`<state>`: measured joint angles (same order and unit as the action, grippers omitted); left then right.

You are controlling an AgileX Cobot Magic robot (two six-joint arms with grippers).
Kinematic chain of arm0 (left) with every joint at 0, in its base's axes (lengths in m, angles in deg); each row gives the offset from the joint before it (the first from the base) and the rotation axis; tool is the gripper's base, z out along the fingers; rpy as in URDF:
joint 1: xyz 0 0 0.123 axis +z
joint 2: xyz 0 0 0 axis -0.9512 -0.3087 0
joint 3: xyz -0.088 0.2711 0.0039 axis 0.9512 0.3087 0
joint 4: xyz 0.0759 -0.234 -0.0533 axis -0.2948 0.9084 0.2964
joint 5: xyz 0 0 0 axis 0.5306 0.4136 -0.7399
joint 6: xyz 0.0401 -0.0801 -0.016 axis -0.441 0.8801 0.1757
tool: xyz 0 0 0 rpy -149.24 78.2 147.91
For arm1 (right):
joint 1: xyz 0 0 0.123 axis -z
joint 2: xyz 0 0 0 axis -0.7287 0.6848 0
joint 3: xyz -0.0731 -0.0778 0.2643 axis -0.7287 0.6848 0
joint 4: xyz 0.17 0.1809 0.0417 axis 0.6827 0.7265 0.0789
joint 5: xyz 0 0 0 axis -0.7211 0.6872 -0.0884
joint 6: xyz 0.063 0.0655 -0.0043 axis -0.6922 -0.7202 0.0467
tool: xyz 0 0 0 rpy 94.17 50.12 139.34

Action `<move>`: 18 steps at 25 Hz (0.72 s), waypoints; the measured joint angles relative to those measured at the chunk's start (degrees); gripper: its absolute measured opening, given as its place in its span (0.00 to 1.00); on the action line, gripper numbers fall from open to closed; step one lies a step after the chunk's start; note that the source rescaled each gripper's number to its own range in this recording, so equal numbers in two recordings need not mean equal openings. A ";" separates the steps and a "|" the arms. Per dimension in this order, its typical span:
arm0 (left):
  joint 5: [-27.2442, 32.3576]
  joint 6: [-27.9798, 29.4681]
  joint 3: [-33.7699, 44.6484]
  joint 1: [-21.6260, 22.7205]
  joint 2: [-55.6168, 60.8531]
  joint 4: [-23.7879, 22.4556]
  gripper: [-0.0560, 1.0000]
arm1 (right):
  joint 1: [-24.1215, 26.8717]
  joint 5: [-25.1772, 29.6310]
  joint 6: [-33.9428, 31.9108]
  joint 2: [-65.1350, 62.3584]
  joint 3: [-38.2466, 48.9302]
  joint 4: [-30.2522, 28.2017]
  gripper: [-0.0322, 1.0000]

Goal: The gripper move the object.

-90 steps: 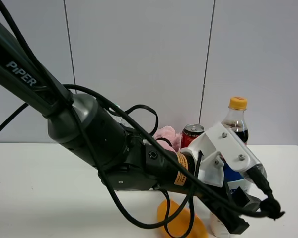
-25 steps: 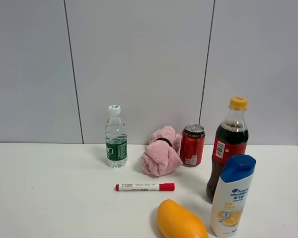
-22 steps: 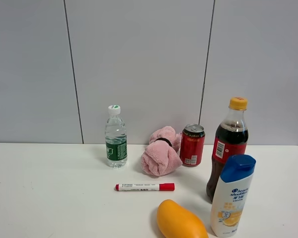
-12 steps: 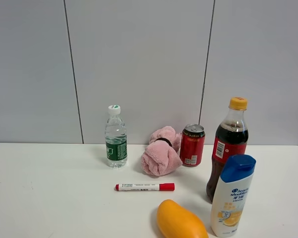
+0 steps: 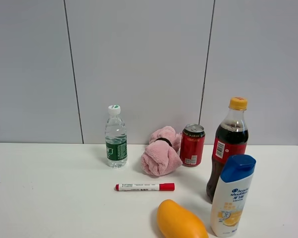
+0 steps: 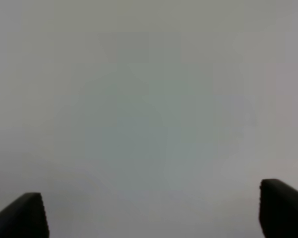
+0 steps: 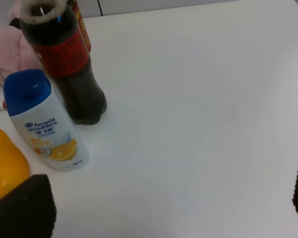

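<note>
The white shampoo bottle (image 5: 233,198) with a blue cap and an orange citrus picture stands upright at the table's front right, just in front of the dark cola bottle (image 5: 227,144). No arm or gripper shows in the exterior view. In the right wrist view the shampoo bottle (image 7: 44,124) stands apart from my right gripper (image 7: 159,208), which is open and empty over bare table. My left gripper (image 6: 149,218) is open and empty, facing a blank grey surface.
An orange mango (image 5: 180,220) lies just left of the shampoo bottle. A red marker (image 5: 145,187), a pink towel (image 5: 161,152), a red can (image 5: 192,145) and a clear water bottle (image 5: 116,138) stand behind on the white table (image 5: 49,198).
The black arm that reached over the shampoo bottle 3.6 s ago has left the exterior view. Over the last second nothing on the table has moved.
</note>
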<state>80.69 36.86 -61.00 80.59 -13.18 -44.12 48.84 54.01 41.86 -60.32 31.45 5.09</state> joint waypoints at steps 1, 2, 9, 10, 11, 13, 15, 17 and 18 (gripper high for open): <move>0.18 0.00 0.65 -1.02 0.33 0.00 0.95 | 0.00 0.00 0.00 0.00 0.00 0.00 1.00; -0.07 0.00 0.72 -1.74 0.60 -0.05 0.95 | 0.00 0.00 0.00 0.00 0.00 0.00 1.00; -7.93 0.05 3.51 -5.44 5.86 0.00 0.95 | 0.00 0.00 0.00 0.00 0.00 0.00 1.00; -8.20 0.06 3.57 -6.26 6.23 0.00 0.95 | 0.00 0.00 0.00 0.00 0.00 0.00 1.00; -8.33 0.06 3.57 -7.22 6.35 0.00 0.95 | 0.00 0.00 0.00 0.00 0.00 0.00 1.00; -8.61 0.17 3.58 -8.48 6.35 -0.16 0.95 | 0.00 0.00 0.00 0.00 0.00 0.00 1.00; -8.68 0.24 3.69 -8.75 6.35 -0.34 0.95 | 0.00 0.00 0.00 0.00 0.00 0.00 1.00; -8.68 0.76 3.69 -8.81 6.35 -0.83 0.95 | 0.00 0.00 0.00 0.00 0.00 0.00 1.00; -8.68 1.30 3.69 -8.81 6.35 -1.18 0.95 | 0.00 0.00 0.00 0.00 0.00 0.00 1.00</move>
<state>72.01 38.16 -57.31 71.78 -6.82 -45.30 48.84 54.01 41.86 -60.32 31.45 5.09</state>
